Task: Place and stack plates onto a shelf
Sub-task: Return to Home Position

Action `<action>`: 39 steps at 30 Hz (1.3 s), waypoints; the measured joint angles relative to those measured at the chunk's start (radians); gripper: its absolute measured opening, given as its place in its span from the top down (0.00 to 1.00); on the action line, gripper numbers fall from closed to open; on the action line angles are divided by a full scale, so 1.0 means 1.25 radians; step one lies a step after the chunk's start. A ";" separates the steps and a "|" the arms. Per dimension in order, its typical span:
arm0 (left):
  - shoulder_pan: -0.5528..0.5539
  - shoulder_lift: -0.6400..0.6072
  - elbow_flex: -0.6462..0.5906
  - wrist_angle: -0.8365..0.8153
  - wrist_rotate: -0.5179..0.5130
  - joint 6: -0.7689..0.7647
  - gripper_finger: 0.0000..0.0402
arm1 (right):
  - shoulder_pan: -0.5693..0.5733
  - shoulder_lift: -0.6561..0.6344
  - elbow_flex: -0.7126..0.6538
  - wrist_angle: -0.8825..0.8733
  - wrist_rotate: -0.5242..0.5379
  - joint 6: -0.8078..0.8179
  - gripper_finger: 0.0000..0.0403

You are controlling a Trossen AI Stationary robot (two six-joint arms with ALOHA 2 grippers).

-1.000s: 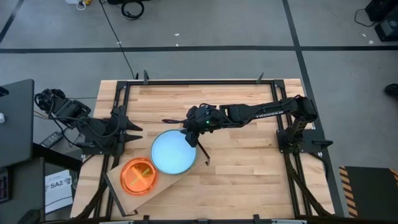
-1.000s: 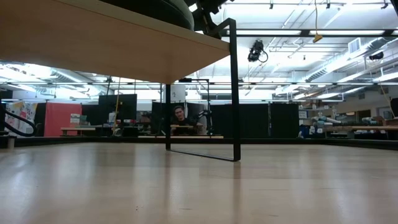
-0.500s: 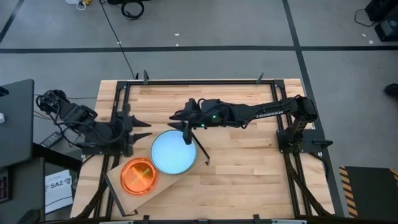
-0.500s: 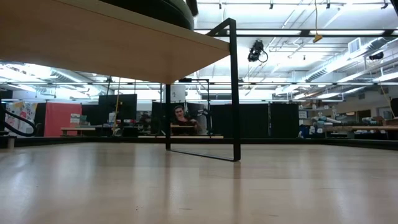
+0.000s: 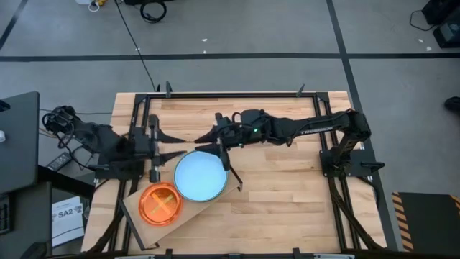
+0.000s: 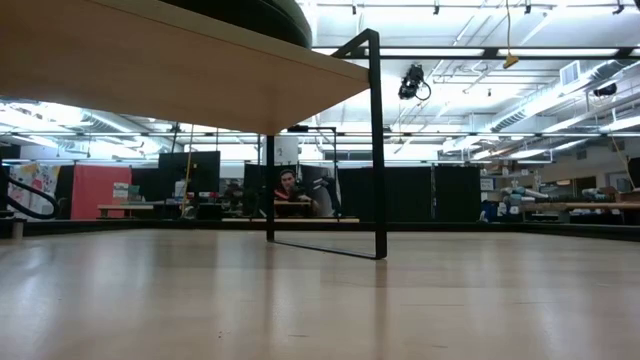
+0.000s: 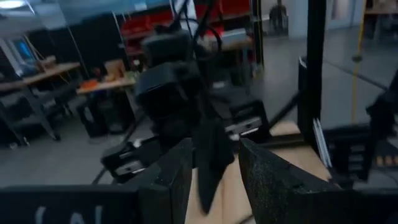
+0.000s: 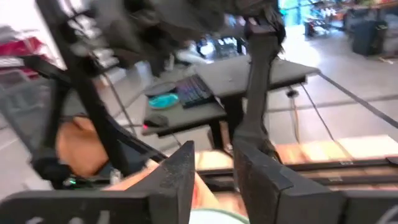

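The pale wooden shelf point(image 6: 180, 70) lies slantwise on the near-left part of the bench point(image 5: 287, 187). It carries an orange plate point(image 5: 162, 203) and, beside it, a larger light-blue plate point(image 5: 201, 175) next to the black bar frame point(image 6: 377, 150). The left gripper point(image 7: 214, 150) hovers just beyond the orange plate, fingers spread and empty. The right gripper point(image 8: 212, 152) hangs just past the light-blue plate's far edge, fingers likewise spread, gripping nothing.

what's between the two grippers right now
Only a short stretch of bare tabletop, beside the rim of the light-blue plate, in the high view; left gripper and right gripper are both open.
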 joint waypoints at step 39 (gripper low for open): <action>0.005 -0.474 -0.421 -0.033 -0.194 -0.080 0.98 | 0.000 -0.845 -0.313 -0.669 0.137 -0.179 0.97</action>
